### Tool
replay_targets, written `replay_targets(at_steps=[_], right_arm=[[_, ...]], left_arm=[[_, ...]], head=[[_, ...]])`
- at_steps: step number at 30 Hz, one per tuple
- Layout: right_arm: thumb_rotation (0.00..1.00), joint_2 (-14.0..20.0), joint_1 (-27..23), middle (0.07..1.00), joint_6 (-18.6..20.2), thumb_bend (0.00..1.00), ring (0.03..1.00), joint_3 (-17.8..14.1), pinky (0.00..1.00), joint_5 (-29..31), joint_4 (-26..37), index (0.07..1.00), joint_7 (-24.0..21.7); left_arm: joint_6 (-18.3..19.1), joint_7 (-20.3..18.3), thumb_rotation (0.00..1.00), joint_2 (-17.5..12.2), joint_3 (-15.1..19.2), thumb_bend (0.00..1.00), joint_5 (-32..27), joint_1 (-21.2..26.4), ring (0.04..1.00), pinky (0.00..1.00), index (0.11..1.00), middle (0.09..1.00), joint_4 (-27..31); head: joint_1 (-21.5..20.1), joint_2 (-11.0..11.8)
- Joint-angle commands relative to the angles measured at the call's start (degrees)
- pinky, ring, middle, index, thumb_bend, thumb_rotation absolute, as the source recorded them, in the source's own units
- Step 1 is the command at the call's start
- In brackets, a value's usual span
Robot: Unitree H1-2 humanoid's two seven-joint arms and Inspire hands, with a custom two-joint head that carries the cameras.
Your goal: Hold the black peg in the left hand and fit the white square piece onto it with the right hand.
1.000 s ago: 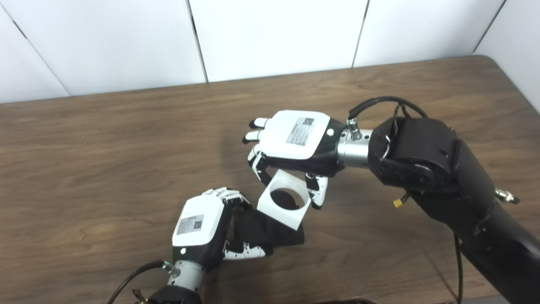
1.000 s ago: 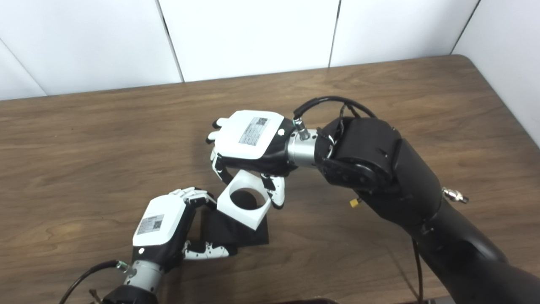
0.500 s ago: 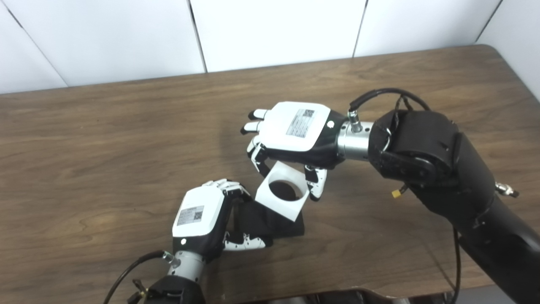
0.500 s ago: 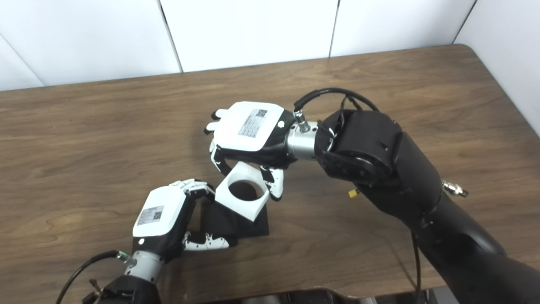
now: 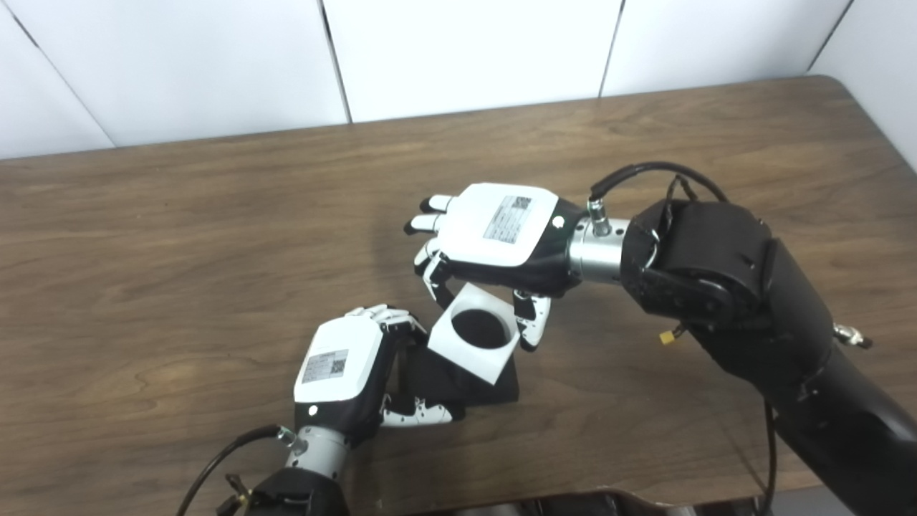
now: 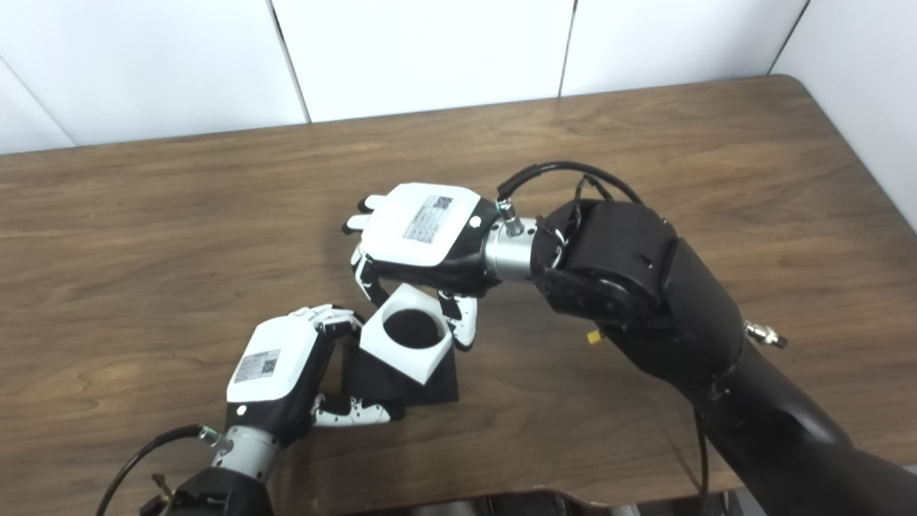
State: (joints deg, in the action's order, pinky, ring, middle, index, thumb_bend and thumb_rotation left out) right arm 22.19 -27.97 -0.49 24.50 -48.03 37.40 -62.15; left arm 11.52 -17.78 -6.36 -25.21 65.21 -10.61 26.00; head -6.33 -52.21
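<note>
Lowered and shifted slightly left since the earlier frames: white square piece, its round hole now filled dark by the black peg.

White square piece is seated tilted over the black peg's top, near the table's near-centre; its black base is seen below it, resting on the wood. Piece is pinched between fingers and thumb of the right hand, palm down, just far-right of it. Base is clasped from the left by the left hand, fingers curled over its far edge, thumb along its near edge. White wall panels are seen beyond the far table edge.
</note>
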Motion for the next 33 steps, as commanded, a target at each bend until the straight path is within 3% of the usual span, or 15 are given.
replay_targets(at_steps=[1, 10, 22, 31, 32, 33], right_arm=[[0.14, -0.8, -1.2, 0.811, -0.5, 0.53, 0.954, -0.6, 1.0, -0.4, 1.2, 0.482, 1.6], [0.14, -2.3, -0.6, 0.797, -1.3, 0.53, 0.949, -0.4, 1.0, -2.0, 0.7, 0.482, 2.4], [0.13, -2.1, 0.0, 0.784, -1.2, 0.53, 0.892, 0.4, 1.0, -2.4, 1.1, 0.481, 0.3], [0.14, -1.5, 0.3, 0.793, -1.2, 0.53, 0.901, 1.2, 1.0, -3.8, 0.6, 0.489, -2.2], [0.18, -1.3, 0.1, 0.797, -1.1, 0.74, 0.905, 1.4, 1.0, -4.1, 0.5, 0.546, -2.8], [0.23, -1.3, 0.0, 0.805, -1.0, 0.87, 0.913, 1.6, 1.0, -4.4, 0.4, 0.586, -3.4]], left_arm=[[-0.3, -0.6, 0.05, 0.9, -0.6, 0.52, 0.5, -0.4, 0.836, 0.87, 0.485, 0.751, 0.3], [-0.4, -0.5, 0.05, 1.0, -0.7, 0.52, 0.6, -0.4, 0.836, 0.87, 0.485, 0.751, 0.2], [0.2, -1.6, 0.05, 1.4, -0.9, 0.52, 1.7, -0.4, 0.839, 0.88, 0.486, 0.754, 0.9], [0.4, -2.4, 0.05, 1.7, -0.9, 0.52, 1.8, -0.2, 0.84, 0.88, 0.486, 0.755, 1.3], [0.5, -2.5, 0.05, 1.7, -0.9, 0.52, 1.8, -0.2, 0.841, 0.88, 0.486, 0.756, 1.3], [0.5, -2.6, 0.05, 1.7, -0.9, 0.52, 1.9, -0.1, 0.841, 0.88, 0.486, 0.755, 1.3]], head=[[0.0, -0.1], [0.3, -0.1], [0.3, -0.6], [0.5, -0.6], [0.5, -0.6], [0.5, -0.6]])
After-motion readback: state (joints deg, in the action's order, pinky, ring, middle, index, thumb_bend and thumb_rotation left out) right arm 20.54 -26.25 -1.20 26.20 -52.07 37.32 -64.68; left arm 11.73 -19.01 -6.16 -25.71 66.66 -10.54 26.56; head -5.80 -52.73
